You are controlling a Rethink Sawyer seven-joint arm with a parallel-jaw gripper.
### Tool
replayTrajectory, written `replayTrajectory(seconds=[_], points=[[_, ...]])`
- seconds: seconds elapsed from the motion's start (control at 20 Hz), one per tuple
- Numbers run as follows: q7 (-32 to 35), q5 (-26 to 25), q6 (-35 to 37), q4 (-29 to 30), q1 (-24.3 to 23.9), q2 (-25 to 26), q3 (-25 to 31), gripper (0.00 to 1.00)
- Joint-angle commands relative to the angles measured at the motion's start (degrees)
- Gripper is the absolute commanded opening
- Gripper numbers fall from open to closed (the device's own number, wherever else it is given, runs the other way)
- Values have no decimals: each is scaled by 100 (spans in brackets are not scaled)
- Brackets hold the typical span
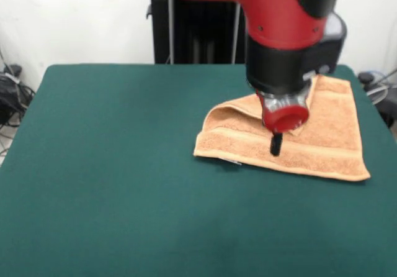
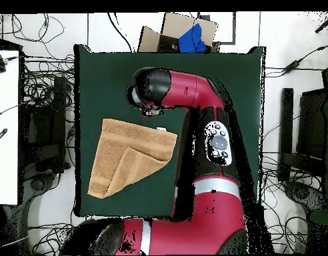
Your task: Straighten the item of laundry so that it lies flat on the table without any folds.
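The orange-tan towel [image 1: 329, 134] lies on the right side of the dark green table [image 1: 124, 165], close to its right edge. Its left part is folded over onto itself, so the layers are doubled there. In the overhead view the towel [image 2: 117, 150] lies near the table's [image 2: 213, 80] left edge, with a folded flap [image 2: 137, 170] across its lower right. My gripper [image 1: 276, 145] points straight down over bare table just in front of the towel's near edge. Its black fingers are together as one narrow tip, above the table. In the overhead view the arm's wrist [image 2: 153, 93] hides the gripper.
A cardboard box with a blue thing in it [image 2: 183, 33] stands off the table's far edge in the overhead view. Cables lie on the floor all round. A white desk [image 2: 7, 120] stands at the left.
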Motion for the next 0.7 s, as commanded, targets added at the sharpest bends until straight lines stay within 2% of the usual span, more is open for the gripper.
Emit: replayTrajectory(seconds=[0.05, 0.15, 0.35, 0.5, 0.7], points=[[426, -251, 1014, -1739, 258, 1381, -123, 100], [450, -279, 1314, -2213, 311, 1638, -146, 100], [422, -192, 1768, -2787, 309, 1908, -105, 100], [365, -84, 1906, -2865, 257, 1931, -34, 100], [338, -30, 1739, -2585, 261, 1759, -64, 100]])
